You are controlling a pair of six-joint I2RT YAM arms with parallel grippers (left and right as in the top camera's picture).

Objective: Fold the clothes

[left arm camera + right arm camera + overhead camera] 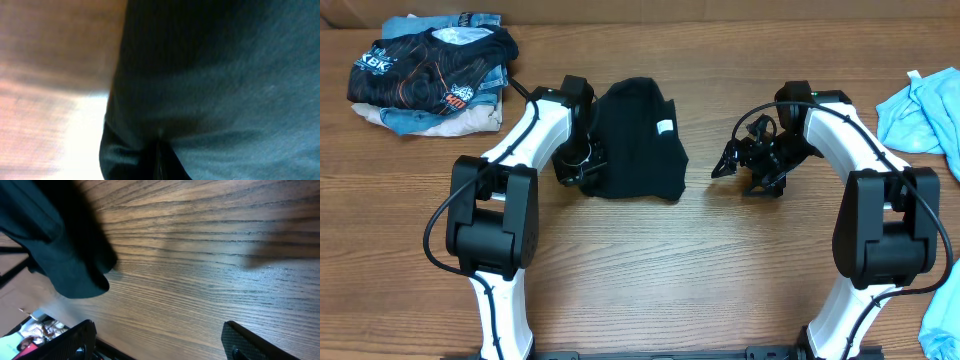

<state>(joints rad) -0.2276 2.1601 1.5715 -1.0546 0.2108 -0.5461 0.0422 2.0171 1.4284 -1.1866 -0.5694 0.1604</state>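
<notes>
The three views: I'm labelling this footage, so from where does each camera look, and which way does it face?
Overhead: fixed above the brown wooden table, looking straight down; the left arm and right arm show, flanking the plain black soft T-shirt.
Left wrist: on the left arm, close against the T-shirt's fabric; its own fingers cannot be made out.
Right wrist: on the right arm, facing the table; the right gripper, open, shows its fingertips at the bottom.
Shared: all three show the T-shirt and table.
</notes>
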